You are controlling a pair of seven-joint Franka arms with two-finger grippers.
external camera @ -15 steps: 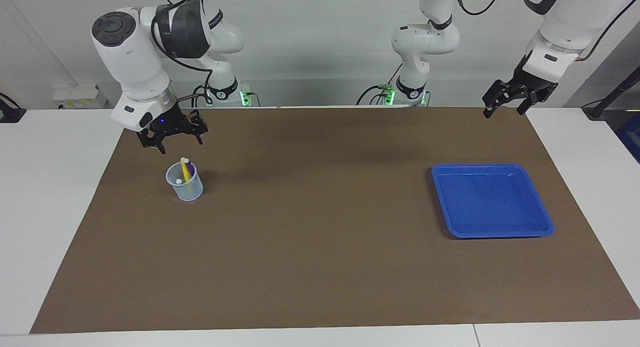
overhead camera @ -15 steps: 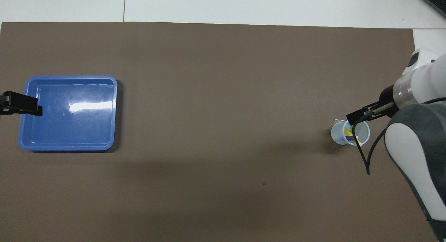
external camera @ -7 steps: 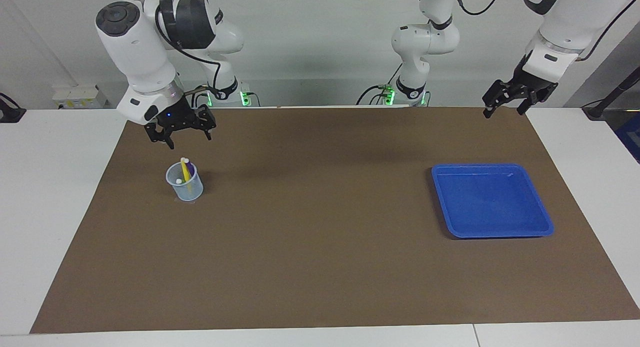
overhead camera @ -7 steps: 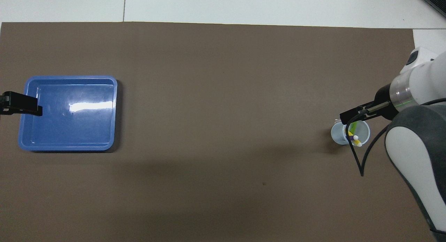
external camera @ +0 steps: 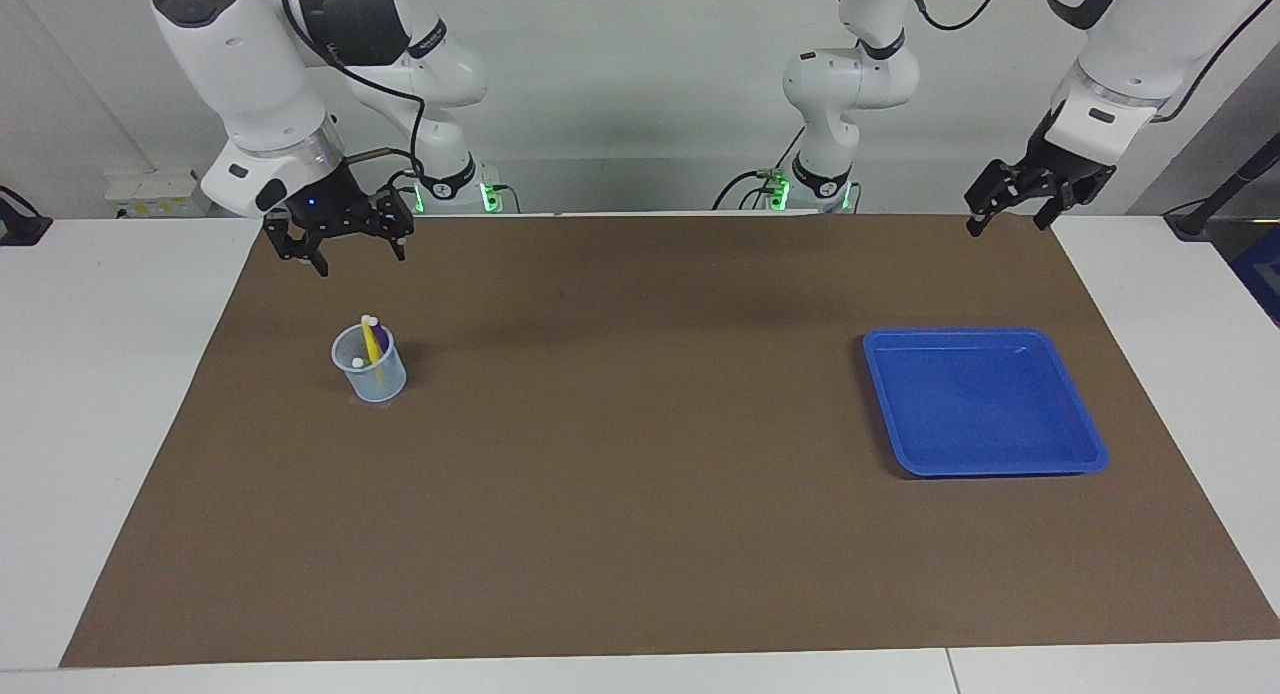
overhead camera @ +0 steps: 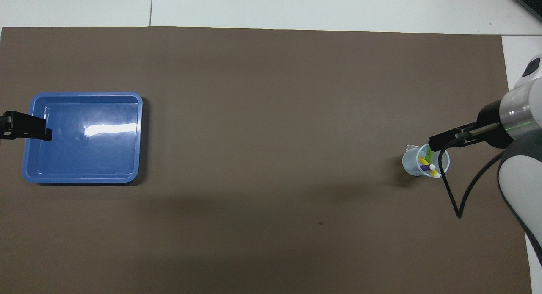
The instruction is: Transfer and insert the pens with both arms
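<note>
Three pens stand in a clear plastic cup (external camera: 369,372) (overhead camera: 424,162) toward the right arm's end of the mat. The yellow pen (external camera: 373,345) (overhead camera: 423,161) and the purple pen (external camera: 381,335) (overhead camera: 426,167) lean together, and the lime green pen (overhead camera: 430,153) shows in the overhead view. My right gripper (external camera: 358,258) (overhead camera: 443,138) hangs open and empty, raised above the mat by the cup. My left gripper (external camera: 1008,224) (overhead camera: 28,131) waits open and empty, raised over the blue tray at the left arm's end.
A blue tray (external camera: 1085,444) (overhead camera: 84,177) with nothing in it lies on the brown mat (external camera: 640,494) toward the left arm's end. White table surface (external camera: 120,374) borders the mat. Two smaller white arm bases with green lights stand along the robots' edge.
My right gripper has risen almost straight up. The left arm, pens, cup and tray have not moved.
</note>
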